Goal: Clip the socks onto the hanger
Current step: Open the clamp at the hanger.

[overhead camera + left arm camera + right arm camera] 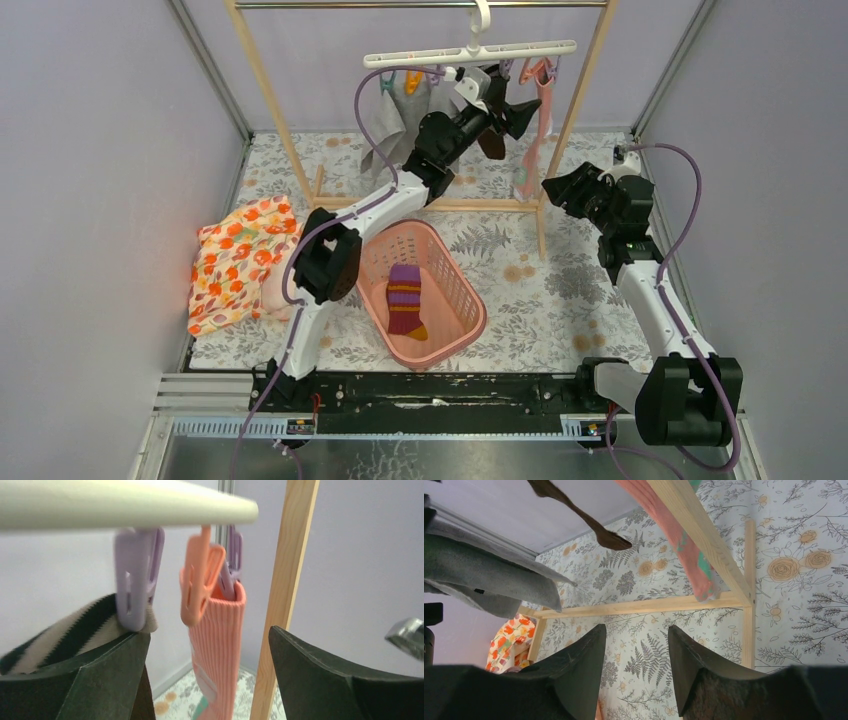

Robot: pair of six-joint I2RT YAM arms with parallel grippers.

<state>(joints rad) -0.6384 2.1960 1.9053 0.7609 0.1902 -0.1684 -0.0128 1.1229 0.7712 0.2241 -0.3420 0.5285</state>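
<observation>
The purple striped sock [405,298] lies flat inside the pink basket [470,292], held by nothing. The white hanger [470,52] hangs by its hook from the wooden rack's top bar. My left gripper [507,108] is raised just under the hanger's right half, open and empty. In the left wrist view its jaws [209,630] stand wide apart below the white bar [125,502]. A purple clip [135,580] there grips a dark striped cuff [65,630], and an orange clip [200,580] grips the top of a pink sock. My right gripper [556,188] hovers open at mid height to the right.
A long pink sock [217,645] and a dark brown sock [589,522] hang from the hanger, with a grey cloth [385,125] at its left end. The wooden rack post [287,595] stands close on the right. A floral cloth [240,260] lies left of the basket.
</observation>
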